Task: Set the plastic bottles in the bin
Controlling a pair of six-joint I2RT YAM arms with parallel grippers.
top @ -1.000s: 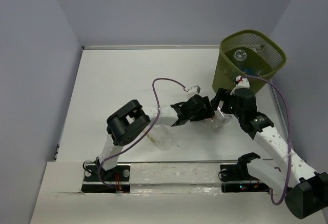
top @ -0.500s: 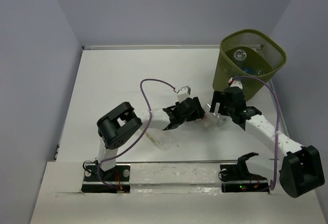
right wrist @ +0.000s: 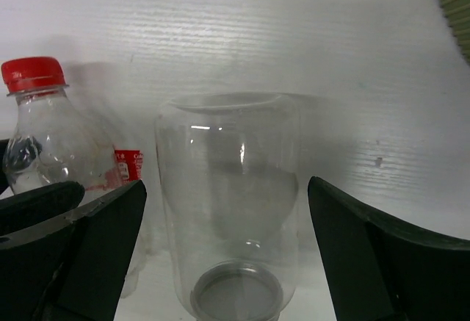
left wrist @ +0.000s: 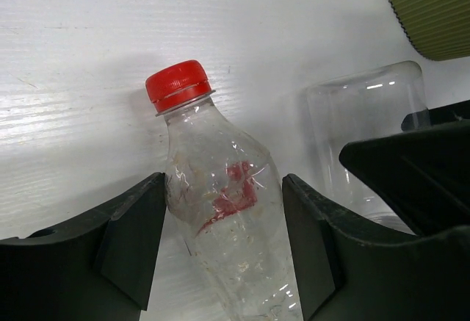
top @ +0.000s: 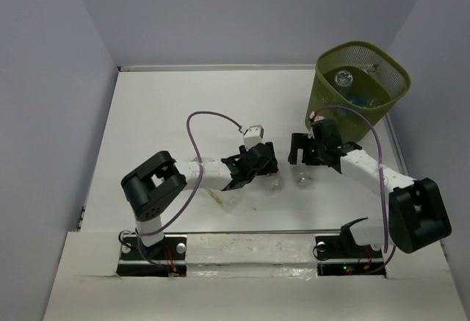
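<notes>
My left gripper (left wrist: 222, 183) is shut on a clear plastic bottle with a red cap (left wrist: 220, 189), its fingers pressed to both sides of the body; in the top view this gripper (top: 269, 170) is at mid-table. Right beside it lies a wider clear bottle (right wrist: 228, 152) with its open mouth facing the right wrist camera. My right gripper (right wrist: 226, 189) stands open around it, both fingers well apart from it. From above, the right gripper (top: 307, 159) sits just left of the olive-green mesh bin (top: 327, 108), which holds bottles (top: 343, 80).
Another clear bottle (top: 233, 197) lies on the table under my left forearm. Purple cables loop above both arms. The bin's wall (left wrist: 433, 12) shows at the upper right of the left wrist view. Side walls close in the table.
The left jaws have closed onto the red-capped bottle and the left arm has drawn back to the left. The right arm has stretched low and leftward, jaws still open.
</notes>
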